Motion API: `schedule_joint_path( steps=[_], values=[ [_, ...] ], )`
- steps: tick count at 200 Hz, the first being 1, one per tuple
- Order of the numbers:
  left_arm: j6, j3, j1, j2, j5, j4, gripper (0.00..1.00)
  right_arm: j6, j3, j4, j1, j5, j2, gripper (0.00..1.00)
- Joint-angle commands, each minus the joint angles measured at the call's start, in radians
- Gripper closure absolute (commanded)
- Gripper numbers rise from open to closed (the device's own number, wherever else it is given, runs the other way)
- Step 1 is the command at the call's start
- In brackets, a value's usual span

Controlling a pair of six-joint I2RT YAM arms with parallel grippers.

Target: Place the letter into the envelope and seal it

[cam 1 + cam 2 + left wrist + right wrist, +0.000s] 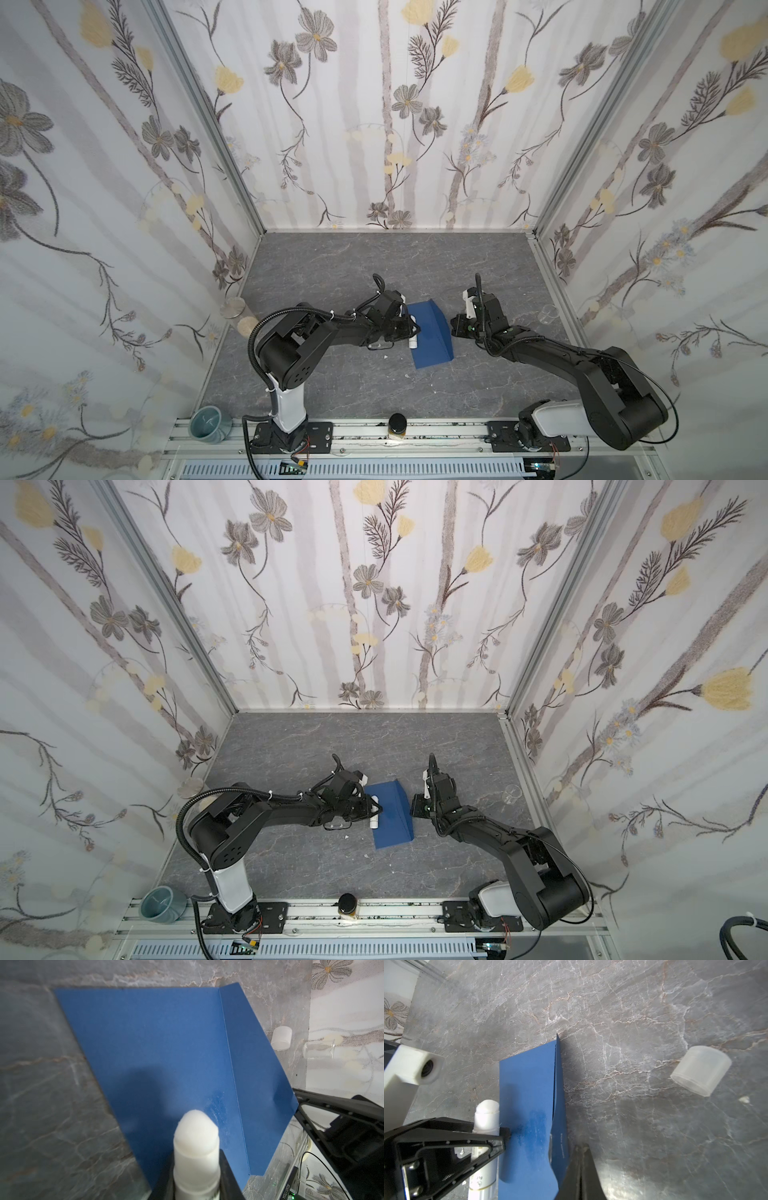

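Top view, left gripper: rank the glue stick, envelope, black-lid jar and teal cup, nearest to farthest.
1. glue stick: clamped in the left gripper, at the table's middle.
2. envelope: lying under the stick's tip, just toward the right arm.
3. jar: front rail, centre, between the arm bases.
4. cup: front-left corner, beyond the left arm's base; farthest.

I count two grippers on my screens: the left gripper (pixel 411 330) and the right gripper (pixel 453 327). One blue envelope (pixel 432 336). One white glue stick (pixel 196 1142). One loose translucent cap (pixel 700 1070). Two clear glasses: the left-hand glass (pixel 233 308) and the right-hand glass (pixel 548 313). One teal cup (pixel 206 422). One dark-lidded jar (pixel 397 424).
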Motion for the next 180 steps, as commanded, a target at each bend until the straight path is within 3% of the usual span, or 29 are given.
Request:
schedule_joint_path(
  steps=[1, 99, 180],
  values=[
    [0.014, 0.009, 0.001, 0.02, -0.02, -0.047, 1.0, 0.016, 0.015, 0.081, 0.022, -0.023, 0.032, 1.0],
    [0.0, 0.019, 0.002, 0.05, -0.014, -0.051, 1.0, 0.05, 0.06, 0.103, 0.11, -0.036, 0.156, 1.0],
    [-0.02, 0.021, 0.002, 0.068, -0.015, -0.051, 1.0, 0.053, 0.173, -0.029, 0.129, -0.064, 0.313, 1.0]
  ],
)
